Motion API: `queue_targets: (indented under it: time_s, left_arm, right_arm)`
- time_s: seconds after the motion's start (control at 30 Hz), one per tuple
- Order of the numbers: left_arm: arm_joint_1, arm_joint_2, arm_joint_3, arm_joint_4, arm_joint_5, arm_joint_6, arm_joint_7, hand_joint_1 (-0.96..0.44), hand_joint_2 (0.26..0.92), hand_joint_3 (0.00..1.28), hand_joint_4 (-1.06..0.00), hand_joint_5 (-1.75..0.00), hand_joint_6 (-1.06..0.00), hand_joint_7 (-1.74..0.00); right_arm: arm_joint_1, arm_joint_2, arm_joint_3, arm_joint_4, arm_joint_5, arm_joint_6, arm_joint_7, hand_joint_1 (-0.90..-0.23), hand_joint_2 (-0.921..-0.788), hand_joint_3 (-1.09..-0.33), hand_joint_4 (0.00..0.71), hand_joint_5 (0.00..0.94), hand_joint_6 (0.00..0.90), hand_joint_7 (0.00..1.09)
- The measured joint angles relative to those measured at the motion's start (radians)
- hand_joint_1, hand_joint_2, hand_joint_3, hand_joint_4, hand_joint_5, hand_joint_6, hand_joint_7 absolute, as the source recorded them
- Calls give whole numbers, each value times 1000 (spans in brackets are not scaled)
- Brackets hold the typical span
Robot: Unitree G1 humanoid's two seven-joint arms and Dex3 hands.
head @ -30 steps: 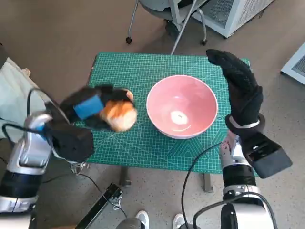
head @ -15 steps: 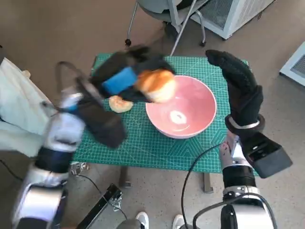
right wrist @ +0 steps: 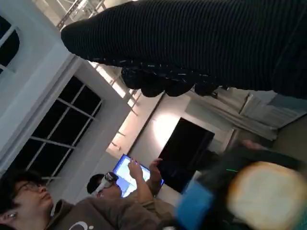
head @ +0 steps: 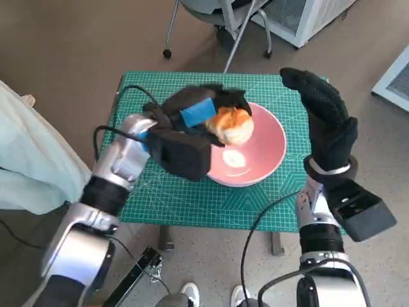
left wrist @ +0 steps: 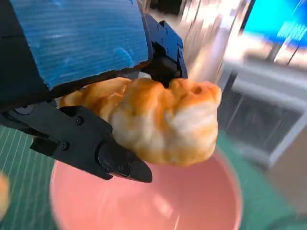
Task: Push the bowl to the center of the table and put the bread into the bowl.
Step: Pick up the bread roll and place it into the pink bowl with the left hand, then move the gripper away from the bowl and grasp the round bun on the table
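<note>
**Observer:** Where's the bread right now?

**Operator:** I have the bread (head: 234, 126) in the left robot hand (head: 203, 114), fingers wrapped round it, hanging over the bowl (head: 267, 155) on the side toward my left arm. It's above the bowl, not yet resting in it. From the left wrist camera I see the pink basin directly beneath the roll, which is why I judge the drop spot is good.

**Observer:** And the bowl itself?

**Operator:** It sits on the green mat of the worktop (head: 147, 89), roughly mid-worktop, perhaps a little toward my right hand. I'd call the pushing part done.

**Observer:** Why is the right one standing there like that?

**Operator:** The right robot hand (head: 326, 121) is held upright high above the table, off to the right of the bowl, fingers stretched up and holding nothing. My guess is that it is idle, not bracing the bowl. The glove doesn't touch the rim.

**Observer:** How's the left arm posed?

**Operator:** The forearm reaches diagonally across the mat toward the bowl, the taped back of the hand facing up, fingers curled under the bread. Next I'd loosen the grip.
</note>
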Motion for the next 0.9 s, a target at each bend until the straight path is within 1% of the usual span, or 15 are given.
queue_targets:
  time_s: [0.13,0.2,0.27,0.33,0.4,0.57,0.63,0.67,0.73,0.9]
  left_arm:
    - [0,-1,-5,21,1,2,-11,-92,862,59,-242,-62,-197,-357]
    - [-2,0,-3,22,-4,4,-23,-157,841,44,-140,-31,-141,-317]
    - [-5,3,0,20,-14,9,-52,-221,832,35,-72,-16,-102,-286]
    - [-4,12,2,17,-13,9,-52,-265,827,28,-29,-6,-77,-263]
    - [-4,24,4,17,-12,10,-43,-311,828,26,-14,-2,-65,-248]
    - [-4,63,28,20,-14,-22,-6,-421,842,26,-2,0,-58,-221]
    - [-4,81,41,25,-16,-48,1,-457,861,32,0,1,-62,-213]
    - [-4,90,48,27,-21,-58,2,-469,879,25,-2,0,-83,-181]
    - [-4,106,63,31,-32,-79,2,-477,901,14,-12,-4,-116,-133]
    - [-4,153,103,28,-63,-102,-10,-439,912,3,-58,-9,-175,-81]
  right_arm:
    - [4,-3,-1,-3,2,1,2,-579,-921,-690,364,3,50,813]
    - [6,-6,-2,-4,3,1,3,-589,-921,-685,356,2,46,811]
    - [8,-10,-3,-7,4,1,7,-594,-921,-681,353,1,43,812]
    - [9,-16,-6,-9,4,1,8,-597,-921,-678,351,1,41,813]
    - [10,-20,-8,-9,5,0,8,-597,-921,-676,350,1,40,815]
    - [11,-29,-14,-7,1,-9,7,-593,-921,-676,349,1,37,819]
    - [11,-32,-17,-4,0,-13,7,-590,-921,-676,349,1,36,820]
    - [11,-32,-18,-2,0,-15,7,-589,-921,-677,349,1,36,821]
    - [11,-32,-20,4,-1,-19,5,-588,-921,-678,349,0,34,823]
    - [11,-32,-23,11,-1,-24,4,-588,-921,-679,349,0,32,827]
